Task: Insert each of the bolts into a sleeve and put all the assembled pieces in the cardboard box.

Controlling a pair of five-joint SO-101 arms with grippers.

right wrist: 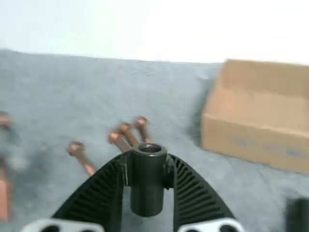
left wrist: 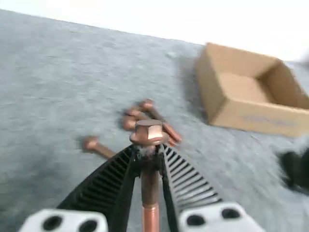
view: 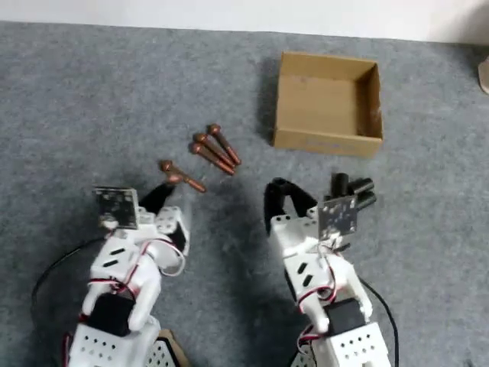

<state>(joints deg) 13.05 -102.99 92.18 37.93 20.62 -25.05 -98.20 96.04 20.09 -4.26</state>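
My left gripper (left wrist: 148, 150) is shut on a copper bolt (left wrist: 150, 186), whose hex head points away from the wrist. In the high view this left gripper (view: 166, 191) sits just short of a loose bolt (view: 183, 177). Three more bolts (view: 216, 148) lie in a cluster beyond it. The right gripper (right wrist: 147, 162) is shut on a black sleeve (right wrist: 147, 186) with its open end up, and in the high view that right gripper (view: 276, 191) is near the table's middle. An open cardboard box (view: 365, 84) stands behind it at the back right.
Spare black sleeves (view: 353, 187) lie on the grey carpet just right of the right arm's wrist. From the wrists I see the bolt cluster (left wrist: 147, 116) (right wrist: 126, 131) and the box (left wrist: 251, 113) (right wrist: 260, 130). Cables run along the outer sides of both arms.
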